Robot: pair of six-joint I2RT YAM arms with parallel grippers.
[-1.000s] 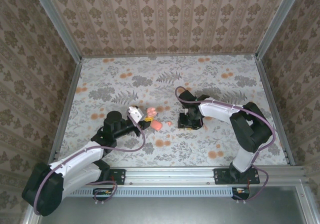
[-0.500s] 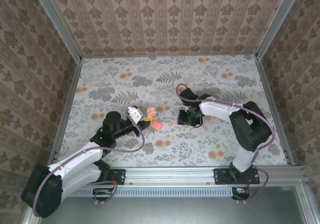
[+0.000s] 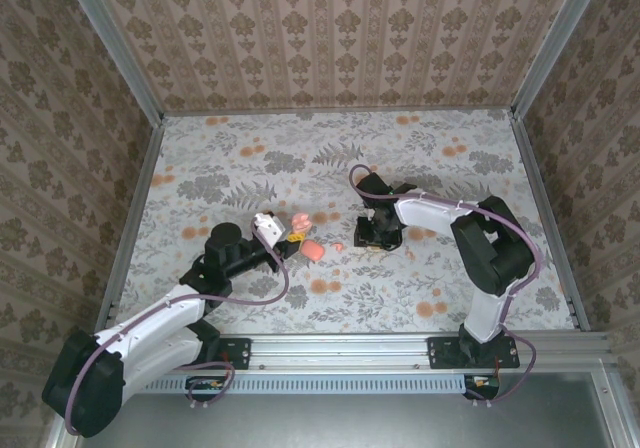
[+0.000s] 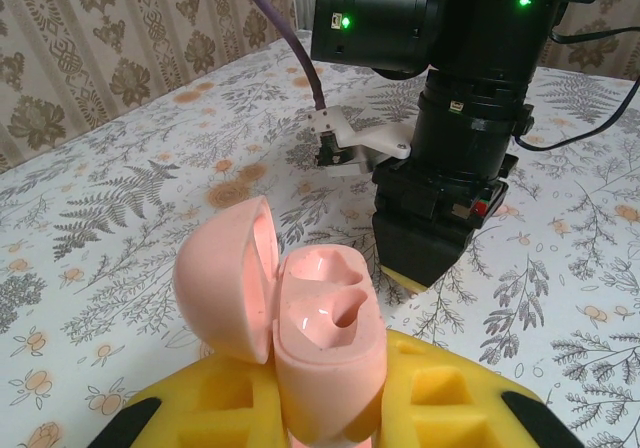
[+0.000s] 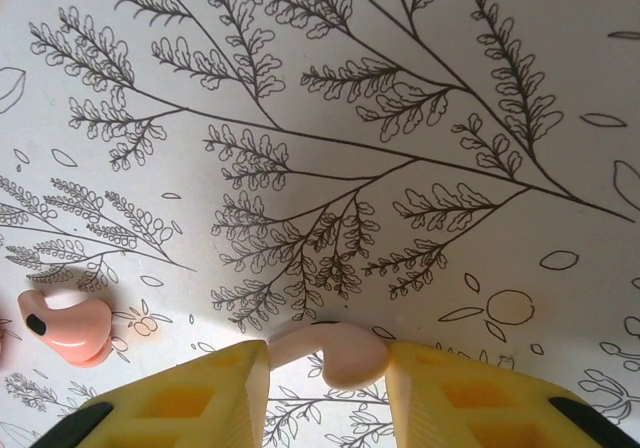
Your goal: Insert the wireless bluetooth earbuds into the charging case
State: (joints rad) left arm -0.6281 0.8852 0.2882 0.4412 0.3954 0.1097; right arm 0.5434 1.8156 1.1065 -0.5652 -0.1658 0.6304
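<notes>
My left gripper (image 4: 320, 413) is shut on the charging case (image 4: 322, 343), a pale coral-pink box held upright between yellow pads. Its lid (image 4: 222, 278) is swung open to the left, and both sockets are empty. From above, the case (image 3: 298, 222) sits at the tip of the left gripper (image 3: 289, 231). My right gripper (image 5: 328, 373) points down at the cloth and is closing on one earbud (image 5: 335, 351), which touches the cloth. The other earbud (image 5: 68, 330) lies loose to the left, and from above this second earbud (image 3: 338, 246) lies between the two grippers. The right gripper (image 3: 374, 236) stands just right of it.
A coral-red lump (image 3: 313, 252) lies on the flowered cloth (image 3: 430, 168) just in front of the left gripper; I cannot tell what it is. The right arm's black wrist (image 4: 450, 168) stands close behind the case. Patterned walls ring the table.
The right gripper has shifted slightly left and away from the near edge, staying low over the cloth. The left gripper and the case have barely moved.
</notes>
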